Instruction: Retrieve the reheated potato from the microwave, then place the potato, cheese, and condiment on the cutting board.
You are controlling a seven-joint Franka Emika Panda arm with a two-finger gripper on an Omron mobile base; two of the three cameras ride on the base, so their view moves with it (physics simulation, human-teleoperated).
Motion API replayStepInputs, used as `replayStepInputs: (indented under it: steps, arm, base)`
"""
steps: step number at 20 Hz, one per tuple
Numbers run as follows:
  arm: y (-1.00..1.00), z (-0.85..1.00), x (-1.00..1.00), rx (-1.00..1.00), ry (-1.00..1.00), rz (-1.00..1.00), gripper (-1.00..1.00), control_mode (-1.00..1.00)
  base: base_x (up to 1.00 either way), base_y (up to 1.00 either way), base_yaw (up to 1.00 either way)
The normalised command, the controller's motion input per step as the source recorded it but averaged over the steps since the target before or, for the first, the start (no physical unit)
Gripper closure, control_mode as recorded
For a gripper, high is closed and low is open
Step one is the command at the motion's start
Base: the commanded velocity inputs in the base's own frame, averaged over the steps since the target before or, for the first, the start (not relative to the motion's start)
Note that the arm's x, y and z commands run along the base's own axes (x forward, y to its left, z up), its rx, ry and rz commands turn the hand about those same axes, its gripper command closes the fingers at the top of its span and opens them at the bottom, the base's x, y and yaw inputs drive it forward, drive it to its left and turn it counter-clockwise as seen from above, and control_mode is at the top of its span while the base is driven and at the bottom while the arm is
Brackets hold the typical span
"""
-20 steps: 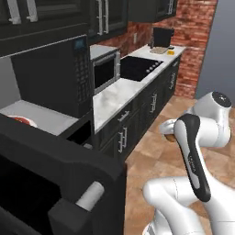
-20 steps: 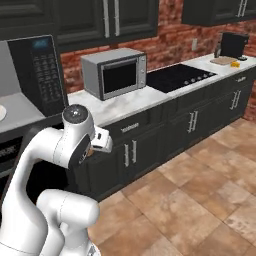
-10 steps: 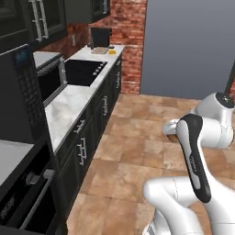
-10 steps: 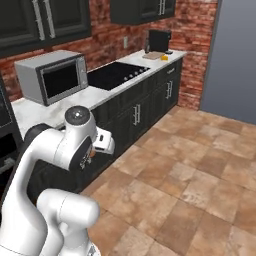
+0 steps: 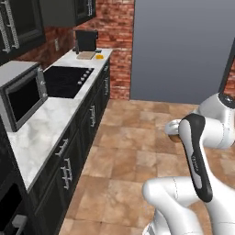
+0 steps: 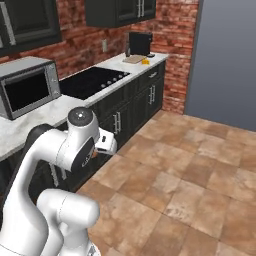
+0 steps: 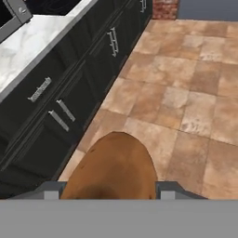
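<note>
A terracotta tiled floor spreads out from a long run of black cabinets topped by a pale marble surface, the landmark for this kitchen scene. A red brick wall rises behind the surface, and a flat grey wall closes off the floor at its far end. The white arm stands on the floor beside the surface's near stretch. A silver countertop oven with a dark glass door sits on the surface at its near end, with a black cooktop set into the surface just beyond it. At the far end of the surface stands a black boxy coffee machine, and in front of it lies the cutting board, with the cheese just beside the board on the surface. The potato is off the surface, above the floor in front of the cabinets, clamped in the hand, whose two fingers press against its sides.
</note>
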Motion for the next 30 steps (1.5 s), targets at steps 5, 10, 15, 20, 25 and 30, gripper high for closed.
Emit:
replayStepInputs:
  steps: [5, 10, 15, 20, 25, 30]
  arm:
    - [0.0, 0.0, 0.0, 0.0, 0.0, 0.0, 1.0, 1.0]
    - [0.0, 0.0, 0.0, 0.0, 0.0, 0.0, 1.0, 1.0]
    - [0.0, 0.0, 0.0, 0.0, 0.0, 0.0, 1.0, 1.0]
    - [0.0, 0.0, 0.0, 0.0, 0.0, 0.0, 1.0, 1.0]
    - [0.0, 0.0, 0.0, 0.0, 0.0, 0.0, 1.0, 1.0]
    - [0.0, 0.0, 0.0, 0.0, 0.0, 0.0, 1.0, 1.0]
  base:
    - [0.78, -0.1, -0.11]
    - [0.8, -0.11, -0.09]
    - [0.82, -0.12, -0.05]
    - [0.84, -0.13, -0.03]
    - [0.85, -0.13, -0.02]
    - [0.86, -0.13, 0.0]
